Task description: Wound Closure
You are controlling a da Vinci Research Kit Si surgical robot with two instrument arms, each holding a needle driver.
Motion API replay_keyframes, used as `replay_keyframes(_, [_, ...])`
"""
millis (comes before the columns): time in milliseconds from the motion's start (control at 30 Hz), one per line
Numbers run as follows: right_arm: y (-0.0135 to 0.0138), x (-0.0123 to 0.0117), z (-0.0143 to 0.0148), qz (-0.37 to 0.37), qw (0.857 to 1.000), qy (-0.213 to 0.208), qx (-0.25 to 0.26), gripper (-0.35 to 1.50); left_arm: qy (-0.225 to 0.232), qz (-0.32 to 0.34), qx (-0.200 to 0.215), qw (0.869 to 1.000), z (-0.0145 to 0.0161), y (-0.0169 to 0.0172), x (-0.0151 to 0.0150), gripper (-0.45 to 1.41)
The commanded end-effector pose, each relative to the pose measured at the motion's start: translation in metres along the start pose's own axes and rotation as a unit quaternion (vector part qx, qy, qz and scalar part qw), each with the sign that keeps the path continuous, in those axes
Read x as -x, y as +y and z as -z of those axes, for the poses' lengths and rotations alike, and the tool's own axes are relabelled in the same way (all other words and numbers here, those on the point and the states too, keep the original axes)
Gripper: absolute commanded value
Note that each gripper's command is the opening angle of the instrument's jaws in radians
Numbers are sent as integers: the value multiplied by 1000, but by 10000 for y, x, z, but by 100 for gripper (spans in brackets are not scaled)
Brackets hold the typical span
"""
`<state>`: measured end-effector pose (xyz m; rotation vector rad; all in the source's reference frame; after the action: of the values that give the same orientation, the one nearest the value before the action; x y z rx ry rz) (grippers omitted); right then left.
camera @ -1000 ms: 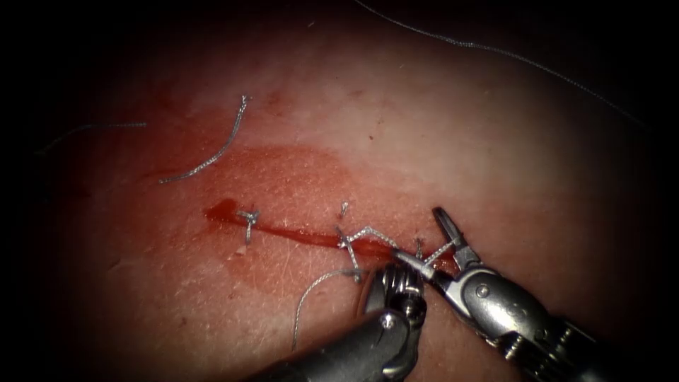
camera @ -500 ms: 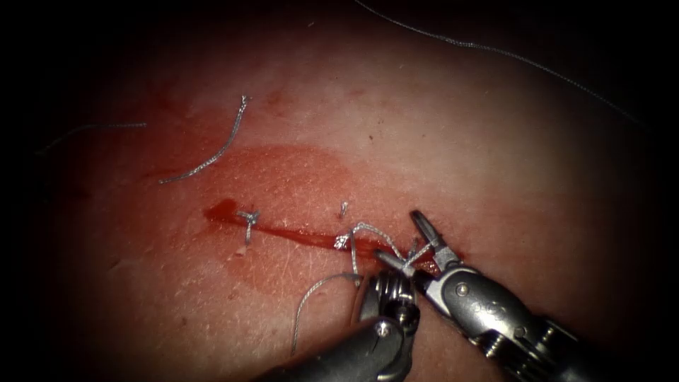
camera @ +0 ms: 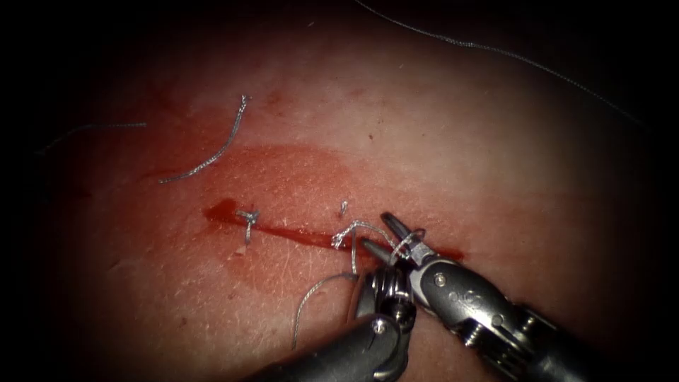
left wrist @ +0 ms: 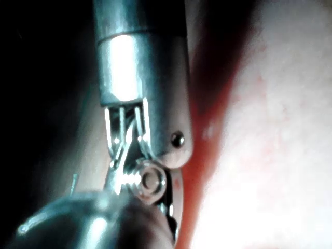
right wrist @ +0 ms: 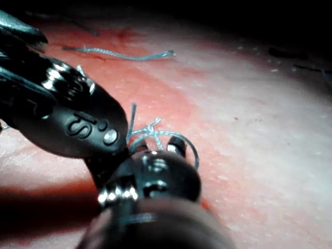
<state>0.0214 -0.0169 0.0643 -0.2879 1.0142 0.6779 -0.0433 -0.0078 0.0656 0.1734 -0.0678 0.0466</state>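
Now right tool [camera: 382, 233] fingers spread astride thread [camera: 362, 228] over cut [camera: 297, 233].

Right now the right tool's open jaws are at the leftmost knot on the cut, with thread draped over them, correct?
Not quite. In the endoscope view the right tool, jaws open and holding nothing, sits well right of the leftmost knot, by the next stitch along the cut. Thread is draped over it, as you say. What the left tool holds I cannot tell.
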Motion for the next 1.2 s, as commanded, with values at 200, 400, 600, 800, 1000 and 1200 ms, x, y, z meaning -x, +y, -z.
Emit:
replay_keyframes(200, [7,-6,-9,4,1000,-28,-6,-35,-1,1,1,1000,6,9,4,-45])
replay_keyframes(400, [14,-17,1,0,1000,-25,-18,-35,6,14,2,1000,8,15,-2,-45])
replay_keyframes(600, [30,-27,55,-7,1000,8,-12,-35,37,71,56,995,35,90,-24,-45])
replay_keyframes(800, [45,-15,81,-5,998,45,-44,-35,52,103,97,989,41,153,-40,-45])
replay_keyframes(1000, [45,-1,89,6,992,67,-109,-35,47,126,104,985,34,173,-40,-45])
replay_keyframes(1200, [41,12,95,29,973,85,-211,-35,47,113,121,985,31,185,-27,-45])
